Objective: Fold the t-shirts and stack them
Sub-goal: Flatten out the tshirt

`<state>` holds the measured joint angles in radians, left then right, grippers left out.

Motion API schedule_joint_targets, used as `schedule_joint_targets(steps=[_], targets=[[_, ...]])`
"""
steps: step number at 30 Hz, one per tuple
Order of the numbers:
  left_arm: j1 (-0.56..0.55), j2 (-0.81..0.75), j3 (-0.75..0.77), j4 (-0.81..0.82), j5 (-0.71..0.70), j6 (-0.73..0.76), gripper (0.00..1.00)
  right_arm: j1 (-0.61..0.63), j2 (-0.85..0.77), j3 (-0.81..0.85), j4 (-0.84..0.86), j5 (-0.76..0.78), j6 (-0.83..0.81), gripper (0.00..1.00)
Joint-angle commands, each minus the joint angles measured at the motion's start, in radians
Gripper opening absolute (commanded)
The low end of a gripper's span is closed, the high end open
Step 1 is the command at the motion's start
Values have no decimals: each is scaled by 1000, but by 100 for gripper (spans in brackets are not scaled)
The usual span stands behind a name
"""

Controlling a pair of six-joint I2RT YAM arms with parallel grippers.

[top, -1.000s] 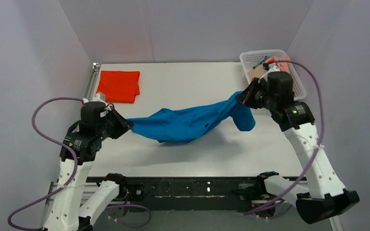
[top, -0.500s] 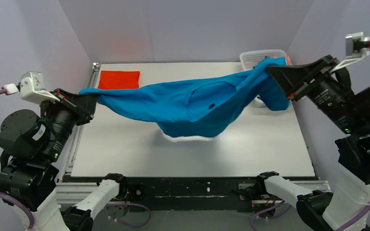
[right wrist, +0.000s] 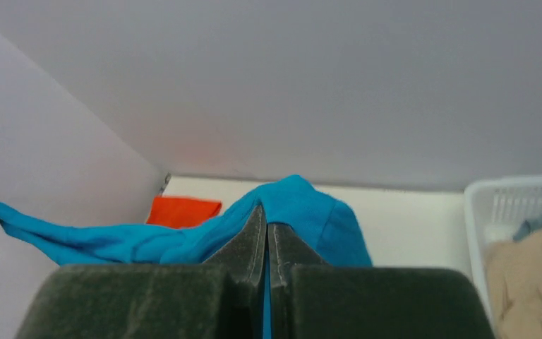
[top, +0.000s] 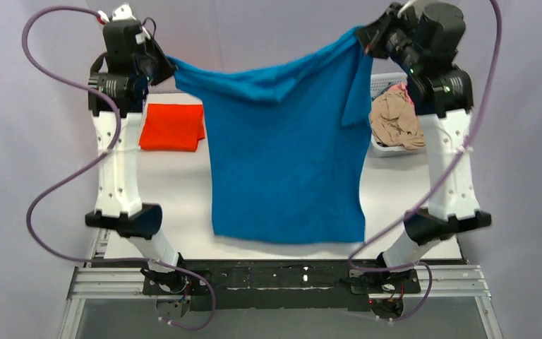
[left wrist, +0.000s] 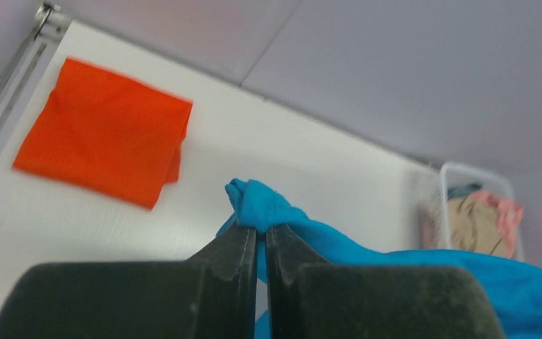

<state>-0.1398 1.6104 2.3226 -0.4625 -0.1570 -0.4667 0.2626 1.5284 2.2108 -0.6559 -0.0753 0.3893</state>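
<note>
Blue t-shirt (top: 282,162) hanging spread, orange t-shirt (top: 173,127) folded flat

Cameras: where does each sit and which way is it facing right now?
Top external: above and behind the bases, looking down at the table; both arms show.
Left wrist: on the raised arm, looking down at the orange shirt and basket; left gripper shows.
Right wrist: likewise, facing the back wall; right gripper shows.
Shared: the blue shirt, in all three.
</note>
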Motion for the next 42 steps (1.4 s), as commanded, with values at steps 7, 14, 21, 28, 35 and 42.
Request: schedule_joint_targets(steps=[7,14,21,28,35,42], targets=[[216,37,230,224,152,-203,0,-58,45,190,383,-17,-27,1],[216,-235,-316,232,320,-154,0,-59,-230,-386,373,-87,-37,1],[215,-569,-1080,292,474,-191,0,-59,-533,-1068,351,-40,38,1],[212,-657,-1651,313,645,-283,0,-59,-589,-1469,298,-75,125,1],[209,-665,-1808,123,548,-335,4,-59,-505,-1560,66,-2,212,8],[210,-769,-1714,-148,331,-338,57,-59,-544,-1541,-142,61,274,54]])
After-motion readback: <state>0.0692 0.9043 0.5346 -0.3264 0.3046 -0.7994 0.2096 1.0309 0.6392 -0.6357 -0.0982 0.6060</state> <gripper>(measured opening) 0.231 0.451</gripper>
